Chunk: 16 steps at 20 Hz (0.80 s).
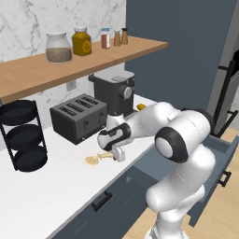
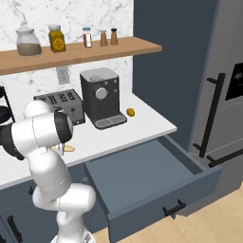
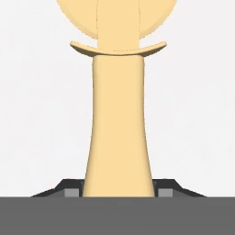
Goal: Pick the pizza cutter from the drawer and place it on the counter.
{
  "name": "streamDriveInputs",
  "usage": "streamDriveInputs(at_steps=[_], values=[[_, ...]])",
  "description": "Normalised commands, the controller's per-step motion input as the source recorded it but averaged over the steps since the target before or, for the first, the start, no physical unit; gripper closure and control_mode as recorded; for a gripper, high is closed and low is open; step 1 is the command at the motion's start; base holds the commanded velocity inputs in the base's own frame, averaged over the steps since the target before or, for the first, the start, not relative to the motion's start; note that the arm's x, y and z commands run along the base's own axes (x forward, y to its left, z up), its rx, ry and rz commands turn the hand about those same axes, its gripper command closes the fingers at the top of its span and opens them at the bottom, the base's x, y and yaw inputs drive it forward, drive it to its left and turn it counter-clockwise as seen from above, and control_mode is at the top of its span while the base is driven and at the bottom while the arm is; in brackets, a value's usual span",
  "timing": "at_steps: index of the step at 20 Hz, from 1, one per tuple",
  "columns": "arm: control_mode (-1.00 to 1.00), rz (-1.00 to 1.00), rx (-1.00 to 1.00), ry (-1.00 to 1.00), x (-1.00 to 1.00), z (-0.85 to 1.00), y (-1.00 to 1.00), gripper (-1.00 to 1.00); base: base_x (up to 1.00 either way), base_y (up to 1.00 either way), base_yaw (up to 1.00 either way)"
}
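Hand view looks along the cutter (image 3: 118,114): its tan handle runs straight out from between the fingers (image 3: 71,193), which are closed on both sides of its near end, and the round wheel lies at the far end, over the white counter (image 3: 41,101). From the left base view the gripper (image 1: 117,154) is low over the counter (image 1: 51,186), with the cutter (image 1: 97,158) sticking out beyond the fingertips, at or just above the surface. Beyond the fingers stands the toaster (image 1: 79,117). Behind the fingers, the drawer (image 2: 147,175) stands pulled open.
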Motion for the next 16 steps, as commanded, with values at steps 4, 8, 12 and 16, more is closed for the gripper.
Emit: streamDriveInputs(at_steps=[4,8,12,16], values=[[-1.00,0.00,0.00,0.00,0.14,-0.61,0.00,-1.00,0.00,0.00,0.00],[-1.00,0.00,0.00,-0.01,0.01,-0.05,0.00,-1.00,0.00,0.00,0.00],[-1.00,0.00,0.03,-0.14,-0.15,0.60,-0.36,-1.00,0.00,0.00,0.00],[-1.00,0.00,0.04,-0.22,-0.34,0.99,-0.57,-1.00,0.00,0.00,0.00]])
